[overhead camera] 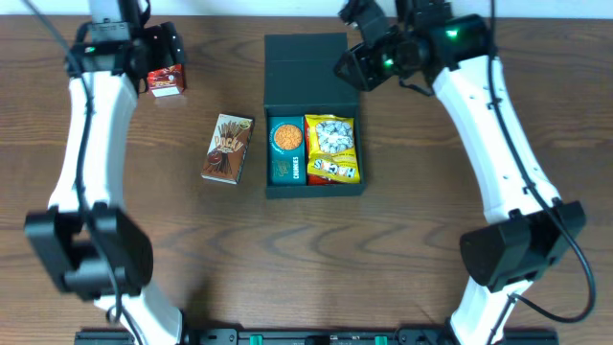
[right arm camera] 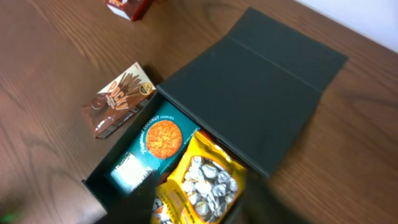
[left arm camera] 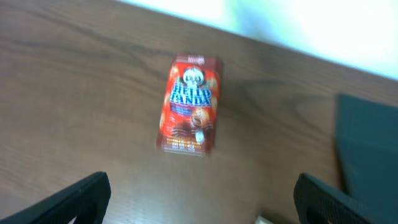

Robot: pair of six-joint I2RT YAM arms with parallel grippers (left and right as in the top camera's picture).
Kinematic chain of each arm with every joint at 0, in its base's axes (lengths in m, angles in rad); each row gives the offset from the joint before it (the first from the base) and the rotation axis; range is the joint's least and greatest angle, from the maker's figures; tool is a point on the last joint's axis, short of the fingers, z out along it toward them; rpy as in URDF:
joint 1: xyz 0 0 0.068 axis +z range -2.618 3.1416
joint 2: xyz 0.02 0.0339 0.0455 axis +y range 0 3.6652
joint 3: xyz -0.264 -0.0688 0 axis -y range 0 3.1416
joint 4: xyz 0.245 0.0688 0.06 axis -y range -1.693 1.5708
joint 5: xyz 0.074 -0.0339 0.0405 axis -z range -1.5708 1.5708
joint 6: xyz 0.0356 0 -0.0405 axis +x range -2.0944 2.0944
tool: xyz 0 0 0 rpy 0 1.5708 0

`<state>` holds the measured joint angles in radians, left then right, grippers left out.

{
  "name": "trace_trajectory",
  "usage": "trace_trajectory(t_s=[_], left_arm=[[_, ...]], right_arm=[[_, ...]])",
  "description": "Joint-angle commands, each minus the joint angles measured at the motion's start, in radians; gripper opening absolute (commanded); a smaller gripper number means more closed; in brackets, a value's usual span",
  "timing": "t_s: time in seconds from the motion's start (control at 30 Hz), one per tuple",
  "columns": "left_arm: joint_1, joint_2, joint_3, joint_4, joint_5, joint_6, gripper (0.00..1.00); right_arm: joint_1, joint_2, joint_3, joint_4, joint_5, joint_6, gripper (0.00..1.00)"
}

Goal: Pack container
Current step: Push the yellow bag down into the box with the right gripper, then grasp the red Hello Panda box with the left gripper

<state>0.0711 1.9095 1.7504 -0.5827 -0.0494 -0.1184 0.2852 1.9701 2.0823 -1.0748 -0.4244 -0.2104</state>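
Left claw (left arm camera: 202,190), wide apart over the red snack box (left arm camera: 189,106), may tip it; right claw (overhead camera: 356,65), half open, whether opening or not impossible to tell, could bump the container (overhead camera: 306,72) lid

Top-down overhead, close angled wrists, sharing container (overhead camera: 306,67)

- "HELLO PANDA" stands on the front of the red packet (left arm camera: 188,106), which lies on the table (overhead camera: 383,259) near its far left corner. The smaller print under the name is too blurred to read.
- "Pocky" stands on the brown box (overhead camera: 228,149), flat on the table just left of the container (overhead camera: 305,67).
- "COCONUT COOKIES" stands on the teal packet (right arm camera: 152,146), in the container's left half.
- The yellow bag (overhead camera: 332,149) beside the teal packet carries lettering too small to read.
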Motion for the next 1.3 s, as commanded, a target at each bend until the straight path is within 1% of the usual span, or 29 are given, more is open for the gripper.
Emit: trace_trajectory(t_s=[0.0, 0.03, 0.2, 0.27, 0.47, 0.73, 0.83, 0.97, 1.07, 1.17, 1.27], left_arm=[[0.003, 0.089, -0.012, 0.076, -0.110, 0.059, 0.95], [0.004, 0.117, -0.012, 0.108, -0.113, 0.077, 0.95], [0.009, 0.226, -0.012, 0.209, -0.119, 0.179, 0.95], [0.016, 0.267, -0.012, 0.241, -0.119, 0.202, 0.95], [0.048, 0.360, -0.012, 0.299, -0.093, 0.201, 0.95], [0.088, 0.409, -0.012, 0.362, 0.093, 0.201, 0.95], [0.088, 0.409, -0.012, 0.374, 0.109, 0.201, 0.95], [0.084, 0.404, 0.005, 0.389, 0.193, 0.201, 0.95], [0.084, 0.404, 0.010, 0.416, 0.186, 0.201, 0.95], [0.085, 0.415, 0.010, 0.399, 0.125, 0.210, 0.95], [0.086, 0.428, 0.010, 0.393, 0.124, 0.231, 0.95]], right_arm=[[-0.024, -0.011, 0.005, -0.011, -0.029, -0.023, 0.92], [-0.031, -0.016, 0.005, -0.016, -0.029, -0.023, 0.99], [-0.056, -0.027, 0.005, -0.039, -0.028, -0.031, 0.99], [-0.065, -0.027, 0.005, -0.049, -0.028, -0.039, 0.99], [-0.086, -0.027, 0.005, -0.060, -0.028, -0.041, 0.99], [-0.089, -0.027, 0.005, -0.059, -0.028, -0.040, 0.99], [-0.089, -0.027, 0.005, -0.053, -0.028, -0.036, 0.99], [-0.089, -0.027, 0.005, -0.040, -0.028, -0.018, 0.99], [-0.089, -0.027, 0.005, -0.032, -0.028, -0.010, 0.99], [-0.089, -0.027, 0.005, -0.023, -0.028, -0.003, 0.99], [-0.089, -0.027, 0.005, -0.012, -0.028, -0.002, 0.99]])
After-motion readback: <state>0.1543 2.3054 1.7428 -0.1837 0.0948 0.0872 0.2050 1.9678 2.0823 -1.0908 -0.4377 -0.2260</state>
